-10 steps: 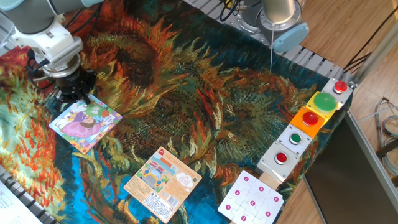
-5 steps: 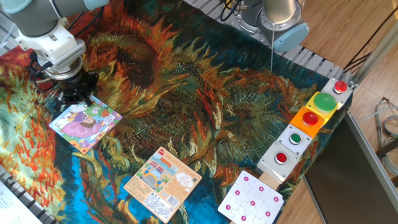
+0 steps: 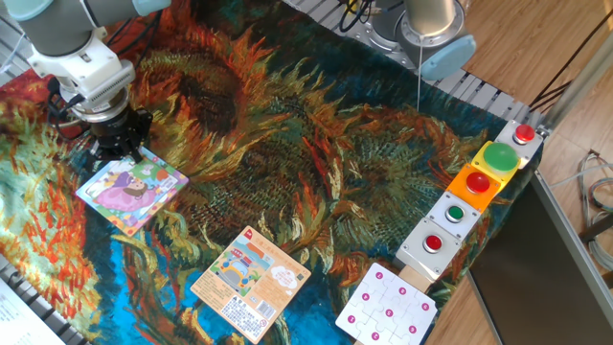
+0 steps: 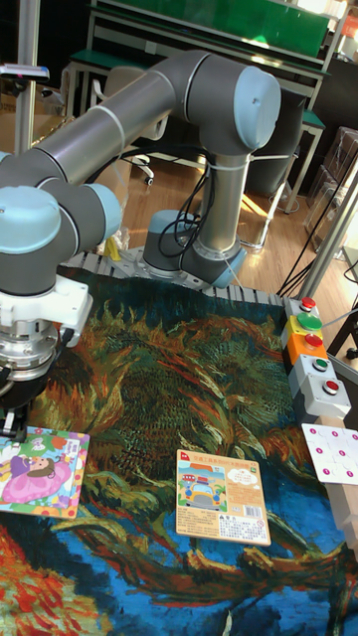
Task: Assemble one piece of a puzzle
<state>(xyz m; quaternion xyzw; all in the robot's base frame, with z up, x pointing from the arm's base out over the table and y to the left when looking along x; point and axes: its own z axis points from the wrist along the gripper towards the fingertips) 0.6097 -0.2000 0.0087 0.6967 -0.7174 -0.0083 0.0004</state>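
The puzzle (image 3: pixel 131 190) is a small square cartoon jigsaw with a figure in a pink-purple dress, lying flat on the sunflower-print cloth at the left. It also shows at the lower left in the tall fixed view, puzzle (image 4: pixel 40 472). My gripper (image 3: pixel 121 151) points straight down at the puzzle's far corner, by the green patch. From the tall fixed view the gripper (image 4: pixel 12 425) sits just above the puzzle's top left edge. The dark fingers are bunched together, and whether they hold a piece is hidden.
A tan-orange card (image 3: pixel 251 281) with printed text lies in the front middle. A white card with pink dots (image 3: pixel 388 307) lies at the front right. A row of button boxes (image 3: pixel 474 196) lines the right edge. The arm's base (image 4: pixel 194 253) stands at the back.
The gripper and wrist have shifted slightly down, staying over the puzzle's far corner. The puzzle and cards have not moved.
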